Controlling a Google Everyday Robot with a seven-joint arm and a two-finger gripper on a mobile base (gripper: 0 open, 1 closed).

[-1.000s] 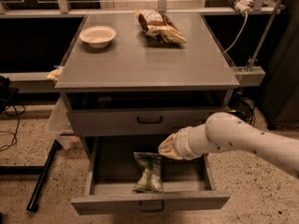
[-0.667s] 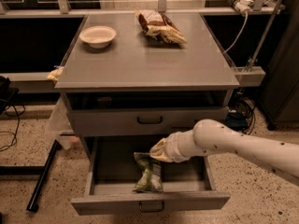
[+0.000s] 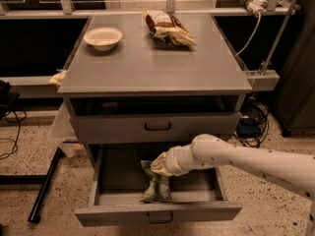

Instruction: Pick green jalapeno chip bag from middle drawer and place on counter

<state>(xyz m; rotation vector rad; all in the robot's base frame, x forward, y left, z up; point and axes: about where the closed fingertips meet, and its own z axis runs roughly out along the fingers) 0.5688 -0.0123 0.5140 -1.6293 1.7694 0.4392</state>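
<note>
Gripper (image 3: pixel 157 165) over green jalapeno chip bag (image 3: pixel 157 189), lying front-to-back

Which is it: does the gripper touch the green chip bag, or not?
Cannot tell. The camera view shows the gripper over the green chip bag, in the middle drawer, hiding contact or gap.

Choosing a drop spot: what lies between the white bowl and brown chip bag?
Bare counter, in the camera view. The claw is at the green bag in the middle drawer.
</note>
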